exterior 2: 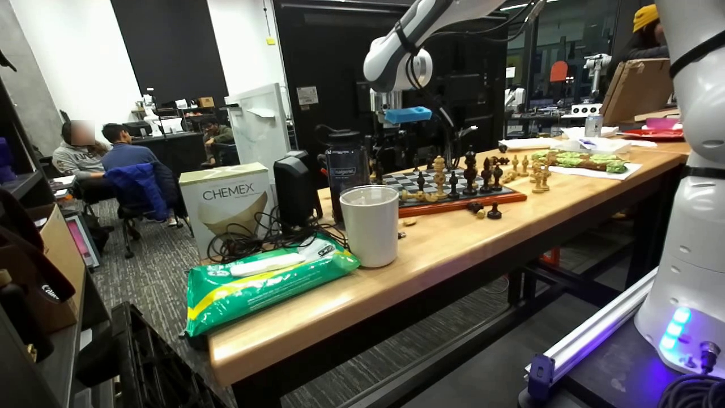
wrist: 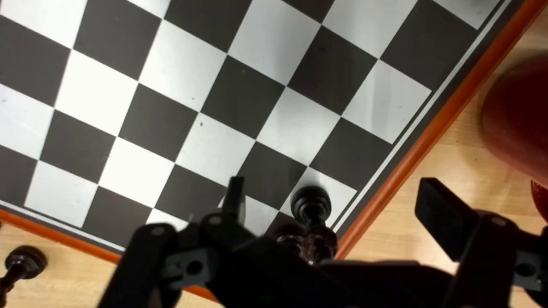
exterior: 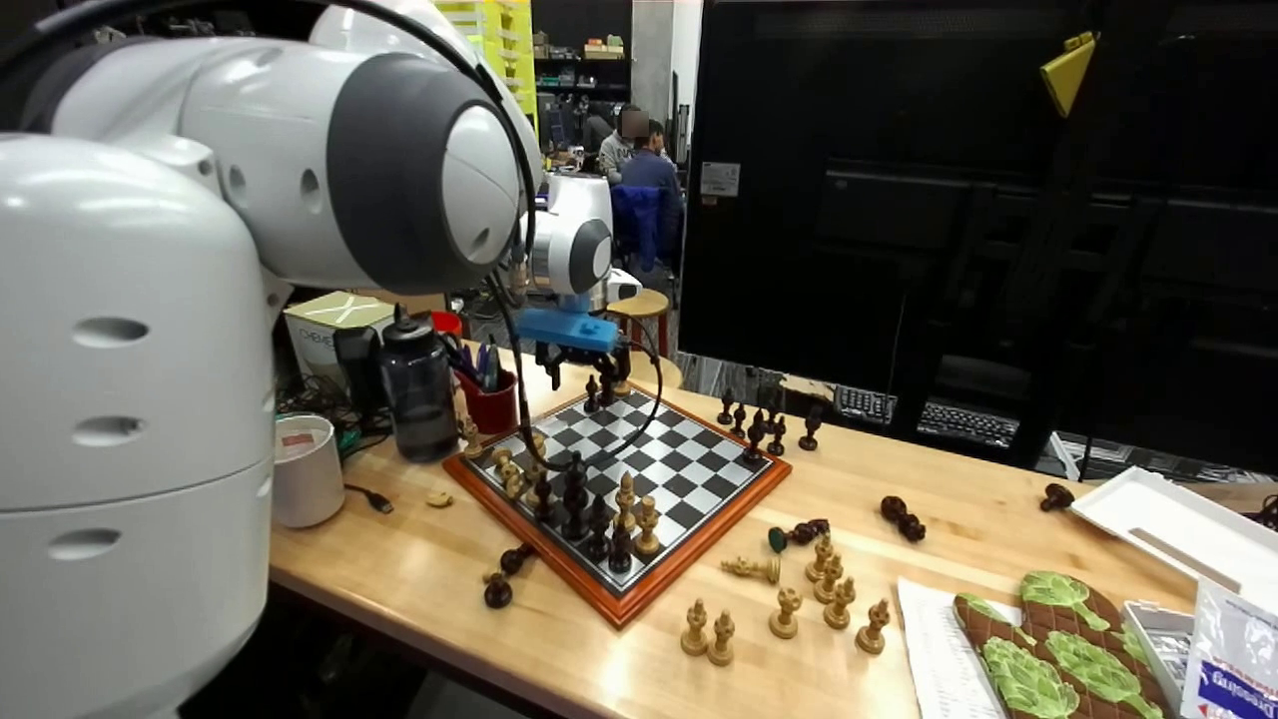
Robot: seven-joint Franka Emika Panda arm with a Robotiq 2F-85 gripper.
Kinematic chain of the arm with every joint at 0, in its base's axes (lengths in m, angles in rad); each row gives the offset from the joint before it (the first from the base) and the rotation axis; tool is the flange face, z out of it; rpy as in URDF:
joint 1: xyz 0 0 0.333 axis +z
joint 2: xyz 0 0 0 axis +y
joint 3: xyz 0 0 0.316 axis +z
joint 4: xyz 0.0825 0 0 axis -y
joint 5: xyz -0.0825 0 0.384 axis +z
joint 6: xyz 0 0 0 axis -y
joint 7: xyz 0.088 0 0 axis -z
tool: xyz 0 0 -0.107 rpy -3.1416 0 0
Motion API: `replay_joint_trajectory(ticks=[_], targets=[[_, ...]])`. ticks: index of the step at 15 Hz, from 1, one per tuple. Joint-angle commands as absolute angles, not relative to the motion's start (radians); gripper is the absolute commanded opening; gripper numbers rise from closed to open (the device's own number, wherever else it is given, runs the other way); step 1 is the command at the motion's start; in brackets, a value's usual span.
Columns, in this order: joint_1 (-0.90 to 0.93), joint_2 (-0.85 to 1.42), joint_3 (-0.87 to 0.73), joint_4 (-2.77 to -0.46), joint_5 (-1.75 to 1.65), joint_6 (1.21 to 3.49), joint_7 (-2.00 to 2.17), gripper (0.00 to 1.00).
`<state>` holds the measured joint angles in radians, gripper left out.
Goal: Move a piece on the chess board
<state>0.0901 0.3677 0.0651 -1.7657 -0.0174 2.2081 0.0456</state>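
Note:
The chess board [exterior: 702,542] lies on the table with its reddish-brown frame; it also shows in the other views [exterior 2: 493,199] [wrist: 431,137]. My gripper [wrist: 332,188] is open above a far corner of the board, near the back in an exterior view [exterior: 579,371]. A dark piece [wrist: 311,207] stands on a white edge square, between the spread fingers in the wrist view and not gripped. A second dark piece [wrist: 290,237] is close beside it, mostly hidden by the gripper. Several dark pieces [exterior: 575,504] and light pieces [exterior: 647,526] stand at the opposite corner.
A red pen cup [exterior: 491,402] [wrist: 513,124] stands beside the board's frame, near one finger. A dark bottle [exterior: 417,394] and a white mug [exterior: 308,474] stand nearby. Loose light pieces [exterior: 784,612] and dark pieces [exterior: 756,431] are off the board. Light pieces lie tipped [exterior: 509,475] on it.

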Motion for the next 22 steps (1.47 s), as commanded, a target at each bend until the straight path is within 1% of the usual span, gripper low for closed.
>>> replay_joint_trajectory(ticks=[1, 10, 11, 12, 14, 15, 17, 18, 20, 21, 22], targets=[[0.096, 0.405, 0.061, -1.699, -0.026, 2.163, 0.048, 1.00], [0.096, 0.442, 0.061, -1.643, -0.021, 2.134, 0.047, 1.00], [0.097, 0.443, 0.061, -1.640, -0.021, 2.130, 0.047, 0.75], [0.096, 0.444, 0.062, -1.637, -0.021, 2.127, 0.045, 0.75], [0.096, 0.445, 0.062, -1.630, -0.019, 2.123, 0.044, 0.61], [0.096, 0.446, 0.062, -1.630, -0.019, 2.127, 0.044, 0.52], [0.096, 0.446, 0.062, -1.628, -0.019, 2.127, 0.045, 0.38], [0.097, 0.445, 0.062, -1.629, -0.020, 2.126, 0.045, 0.29], [0.098, 0.445, 0.062, -1.629, -0.021, 2.127, 0.045, 0.15], [0.098, 0.445, 0.062, -1.629, -0.021, 2.126, 0.045, 0.07], [0.098, 0.443, 0.063, -1.629, -0.021, 2.126, 0.045, 0.01]])
